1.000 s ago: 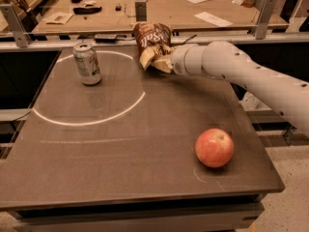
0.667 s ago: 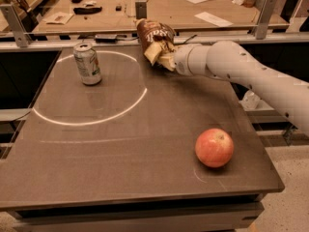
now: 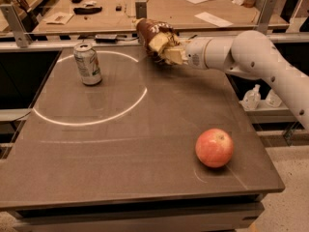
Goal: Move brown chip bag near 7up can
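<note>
The brown chip bag (image 3: pixel 153 37) is dark brown with a tan lower part and is held in the air above the far edge of the table. My gripper (image 3: pixel 170 52) is shut on the bag, reaching in from the right on a white arm. The 7up can (image 3: pixel 88 64) stands upright on the table at the far left, inside a white circle line. The bag is to the right of the can, about one bag-width and more away.
A red apple (image 3: pixel 214 147) lies on the dark table (image 3: pixel 120 149) at the near right. A wooden bench (image 3: pixel 159 8) with papers and small items runs behind the table. Spray bottles (image 3: pixel 251 98) stand low at the right.
My gripper has lifted the chip bag off the table and carried it a little higher. The can and apple have not moved.
</note>
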Controlling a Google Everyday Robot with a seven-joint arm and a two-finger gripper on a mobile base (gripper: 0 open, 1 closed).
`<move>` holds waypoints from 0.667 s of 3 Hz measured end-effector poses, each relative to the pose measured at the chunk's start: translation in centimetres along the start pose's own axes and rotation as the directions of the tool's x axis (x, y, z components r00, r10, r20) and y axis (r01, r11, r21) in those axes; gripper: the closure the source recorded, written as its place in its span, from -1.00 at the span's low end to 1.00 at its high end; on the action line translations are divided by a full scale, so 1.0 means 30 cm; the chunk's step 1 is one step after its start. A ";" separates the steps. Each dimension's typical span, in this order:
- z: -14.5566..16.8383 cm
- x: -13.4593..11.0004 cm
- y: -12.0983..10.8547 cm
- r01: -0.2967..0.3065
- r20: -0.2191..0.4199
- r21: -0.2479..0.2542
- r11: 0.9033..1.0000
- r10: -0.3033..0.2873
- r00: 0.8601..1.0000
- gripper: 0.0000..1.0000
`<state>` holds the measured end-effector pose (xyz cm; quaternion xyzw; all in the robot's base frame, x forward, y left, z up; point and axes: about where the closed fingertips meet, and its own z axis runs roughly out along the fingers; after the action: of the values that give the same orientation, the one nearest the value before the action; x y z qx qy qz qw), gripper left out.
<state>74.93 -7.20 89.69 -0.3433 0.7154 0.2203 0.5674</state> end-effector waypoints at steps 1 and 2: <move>-0.024 -0.048 0.020 -0.001 0.048 -0.119 0.993 0.007 0.999 1.00; -0.044 -0.076 0.065 0.010 0.070 -0.214 0.977 0.005 0.998 1.00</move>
<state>72.89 -6.28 92.09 -0.3954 0.6666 0.3072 0.5521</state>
